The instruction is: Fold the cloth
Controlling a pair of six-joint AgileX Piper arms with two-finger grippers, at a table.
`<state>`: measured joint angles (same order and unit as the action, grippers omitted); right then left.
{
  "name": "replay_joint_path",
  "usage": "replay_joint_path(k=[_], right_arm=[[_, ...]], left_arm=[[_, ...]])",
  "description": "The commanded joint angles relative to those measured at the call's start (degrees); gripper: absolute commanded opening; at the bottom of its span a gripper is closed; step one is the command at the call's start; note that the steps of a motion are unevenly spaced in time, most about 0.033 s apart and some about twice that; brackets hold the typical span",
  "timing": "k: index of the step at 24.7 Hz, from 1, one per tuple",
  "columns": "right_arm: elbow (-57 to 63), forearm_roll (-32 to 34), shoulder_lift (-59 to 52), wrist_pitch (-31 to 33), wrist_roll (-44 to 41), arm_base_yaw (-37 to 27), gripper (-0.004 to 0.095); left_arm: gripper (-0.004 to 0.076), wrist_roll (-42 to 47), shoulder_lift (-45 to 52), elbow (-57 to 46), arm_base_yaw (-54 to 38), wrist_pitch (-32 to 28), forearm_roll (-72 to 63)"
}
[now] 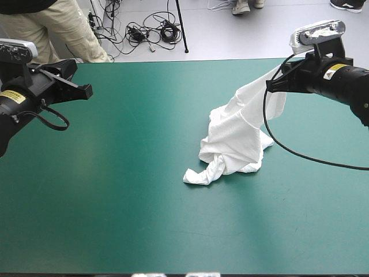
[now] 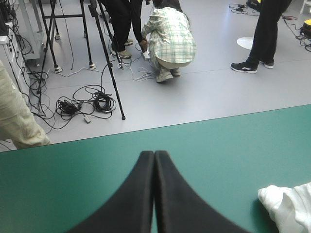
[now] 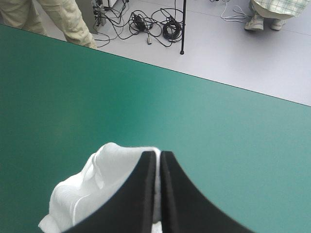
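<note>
We're at the pick-up/untangle stage, no fold made yet by our read. The right gripper (image 3: 158, 154) is pinched on the T-shirt (image 1: 233, 144), fabric btwn its 2 black fingers. It holds 1 part up near the table's far right edge. The rest sags into a crumpled heap on the teal-green table (image 1: 115, 202), right of centre.

The left gripper (image 2: 154, 154) hangs over the far left, fingers pressed together w/ nothing in them, well apart from the cloth.

Next we'd need the left to open & take a 2nd point (hem or shoulder) so the 2 arms can spread the shirt flat.

We can't tell which part we hold: sleeves, collar & hem are lost in the twist. The left wrist view catches only 1 cut-off corner of cloth.
</note>
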<state>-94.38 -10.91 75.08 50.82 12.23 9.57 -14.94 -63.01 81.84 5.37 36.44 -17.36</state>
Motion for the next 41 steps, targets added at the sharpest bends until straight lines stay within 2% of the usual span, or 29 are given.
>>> replay_joint_path(k=[1,9,14,17,20,21,26,32,37,41], right_arm=[[-2.03,-0.52,-2.10,-4.58,0.49,-0.06,-0.0013],[-2.03,-0.52,-2.10,-4.58,0.49,-0.06,-0.0013],[-2.03,-0.52,-2.10,-4.07,0.49,-0.06,-0.0013],[-2.03,-0.52,-2.10,-4.07,0.49,-0.06,-0.0013],[-2.03,-0.52,-2.10,-3.94,0.38,-0.06,-0.0013],[-2.03,-0.40,-2.10,-3.69,-0.03,-0.06,-0.0013],[-0.01,3.30,-1.89,0.80,-4.79,-0.06,-0.0013],[-0.01,2.95,-1.89,-0.77,-4.79,-0.06,-0.0013],[-0.01,2.95,-1.89,-0.91,-4.79,-0.06,-0.0013],[-0.01,2.95,-1.89,-1.59,-4.69,-0.06,-0.0013]], left_arm=[[-0.0009,0.44,0.90,2.01,0.32,-4.23,-1.23],[-0.0009,0.44,0.90,2.01,0.32,-2.76,-1.33],[0.0012,-2.20,-0.69,2.01,0.32,3.94,-1.51],[0.0117,-8.20,-2.54,2.01,1.69,9.29,-3.76],[0.0288,-8.64,-5.40,2.01,5.09,12.70,-4.19],[0.0312,-8.64,-6.21,2.01,6.26,13.02,-4.06],[0.0318,-7.05,-13.64,2.01,17.45,15.69,3.30],[0.0319,-5.40,-26.49,2.01,30.67,20.40,9.44],[0.0319,-5.40,-34.47,2.01,33.38,24.65,9.65],[0.0319,-5.83,-37.77,2.01,33.38,25.09,9.37]])
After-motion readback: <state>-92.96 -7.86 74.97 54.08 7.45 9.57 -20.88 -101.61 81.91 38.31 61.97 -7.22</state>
